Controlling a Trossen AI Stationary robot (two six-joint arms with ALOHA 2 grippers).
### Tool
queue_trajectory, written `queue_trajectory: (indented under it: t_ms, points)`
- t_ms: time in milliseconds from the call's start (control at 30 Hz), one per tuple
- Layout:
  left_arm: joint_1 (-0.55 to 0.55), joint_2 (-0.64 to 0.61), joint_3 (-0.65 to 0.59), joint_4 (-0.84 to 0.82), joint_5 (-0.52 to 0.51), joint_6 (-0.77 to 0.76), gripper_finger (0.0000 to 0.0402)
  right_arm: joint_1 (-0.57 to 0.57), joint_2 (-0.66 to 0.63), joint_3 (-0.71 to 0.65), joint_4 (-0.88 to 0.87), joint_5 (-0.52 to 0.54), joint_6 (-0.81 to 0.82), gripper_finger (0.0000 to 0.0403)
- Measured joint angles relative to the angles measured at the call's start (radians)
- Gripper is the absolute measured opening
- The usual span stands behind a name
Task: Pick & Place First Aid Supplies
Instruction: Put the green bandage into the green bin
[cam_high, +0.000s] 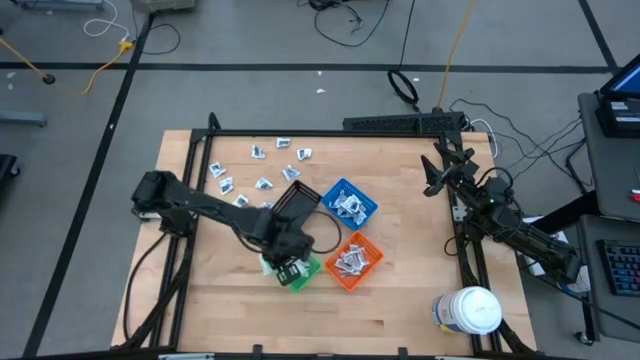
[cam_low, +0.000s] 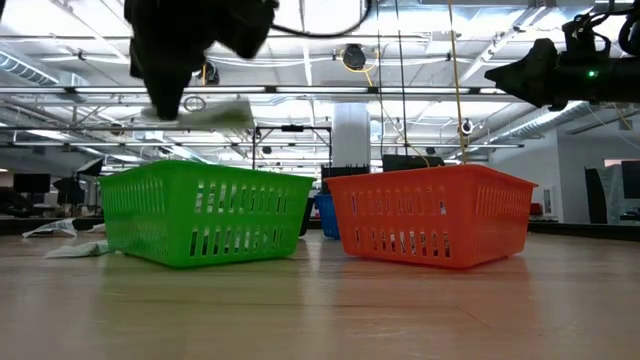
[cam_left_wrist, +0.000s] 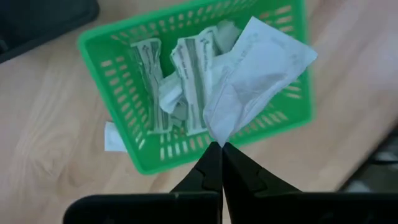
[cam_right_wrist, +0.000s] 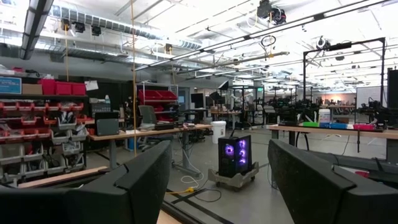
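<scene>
Packet (cam_left_wrist: 258, 74) in left tool (cam_left_wrist: 221, 146), unreadable print

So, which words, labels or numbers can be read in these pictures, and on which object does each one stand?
None can be read.
Flat white packets in the green slotted plastic bin: dark print lines, too blurred to read.
Crumpled white packet held by the shut left gripper: no legible print.
Large white round jar: label too small to read.
The open right gripper waits at the table's right edge.
</scene>
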Motion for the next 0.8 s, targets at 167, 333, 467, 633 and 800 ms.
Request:
queue_trajectory:
  t_ms: [167,333,467,633,800]
  points:
    - [-0.009,0.06,-0.002,0.025,-0.004,0.025,0.0,0.0,0.0,0.0,0.002,0.0,0.0,0.0263]
    - [-0.022,0.112,-0.002,0.049,-0.007,0.026,0.0,0.0,0.0,0.0,0.001,0.0,0.0,0.0263]
    - [-0.029,0.129,-0.002,0.064,0.005,0.03,0.0002,0.0,0.0,0.0,0.002,0.0,0.0,0.0263]
    - [-0.03,0.129,-0.002,0.083,-0.001,0.023,0.0038,0.0,0.0,0.0,0.0,0.0,0.0,0.0263]
    - [-0.032,0.129,-0.002,0.081,-0.012,0.028,0.0115,0.0,0.0,0.0,0.0,0.0,0.0,0.0263]
